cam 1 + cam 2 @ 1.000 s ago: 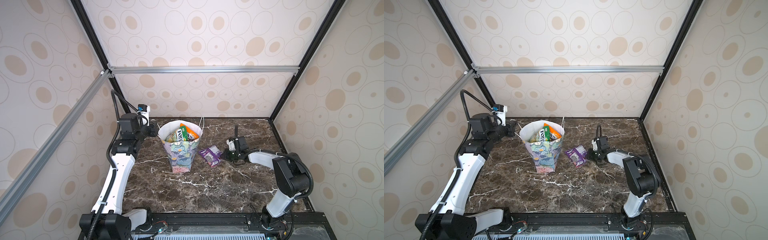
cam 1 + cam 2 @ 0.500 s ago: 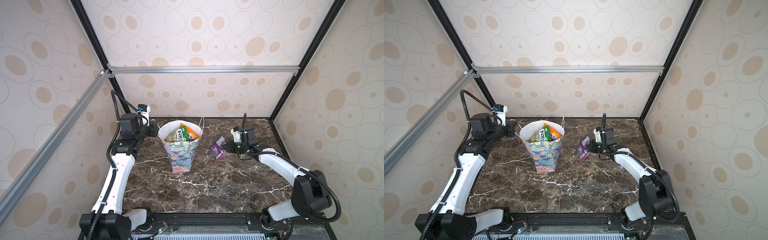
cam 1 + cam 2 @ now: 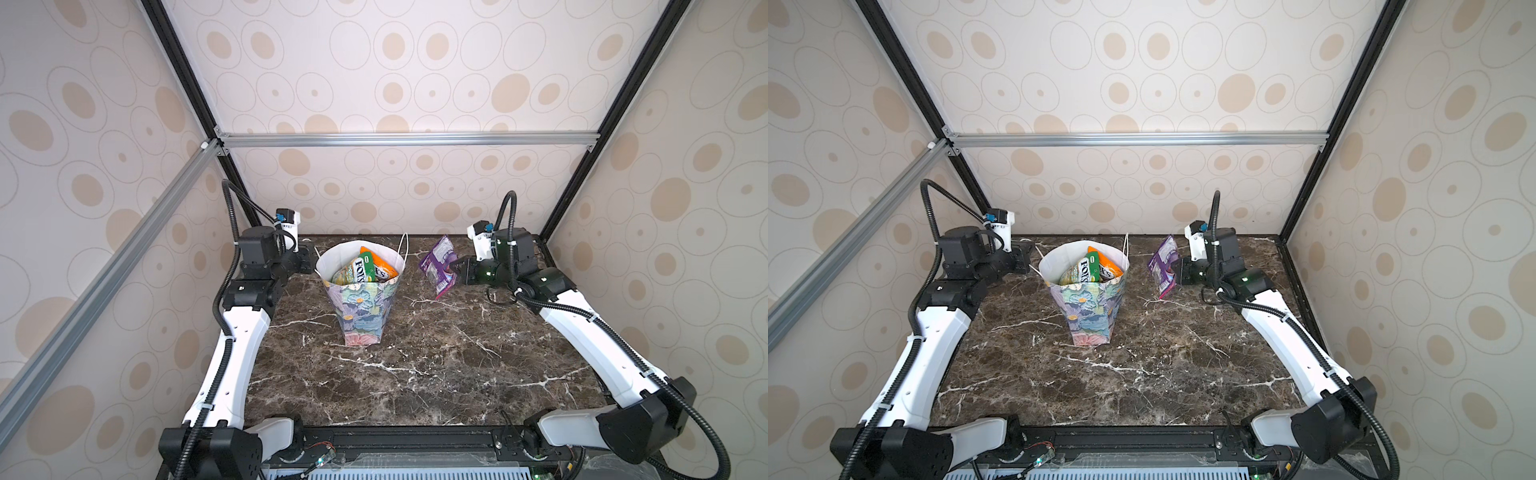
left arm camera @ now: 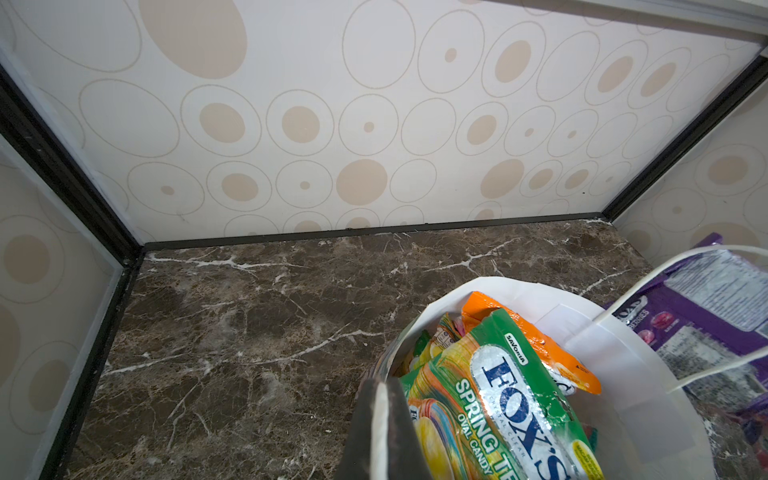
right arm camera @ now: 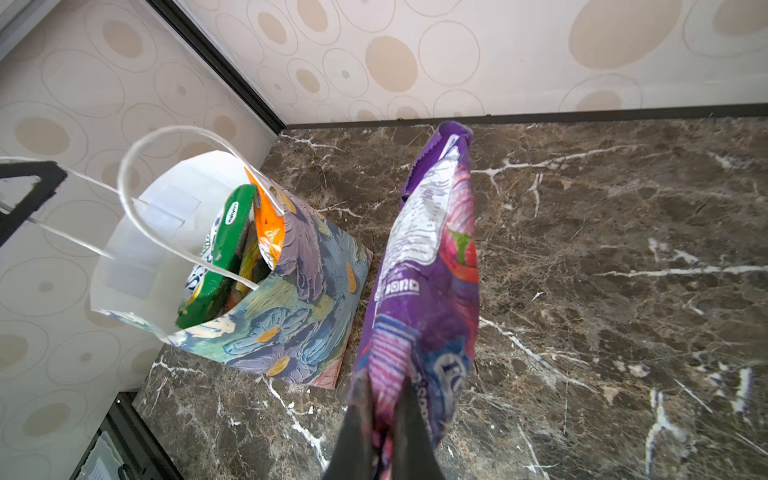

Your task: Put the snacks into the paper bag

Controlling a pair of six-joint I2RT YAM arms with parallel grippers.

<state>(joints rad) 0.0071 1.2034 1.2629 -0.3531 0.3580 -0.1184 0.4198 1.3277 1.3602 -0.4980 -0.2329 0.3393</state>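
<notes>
The right tool (image 3: 456,269) pinches the purple packet (image 3: 436,266) by one edge, clear of the desk (image 3: 415,374), at three o'clock from the paper bag (image 3: 361,307). The left tool (image 4: 384,432) is pressed together on the bag's cord handle at nine o'clock. I'd worry that the dangling packet snags the cord handle (image 3: 404,249) or lands on the green packet (image 3: 358,270) and orange packet (image 3: 380,262) poking up, then slides out over the side.

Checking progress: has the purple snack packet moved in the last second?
Yes. The purple packet rose off the table to the paper bag's rim height, in the right gripper.
</notes>
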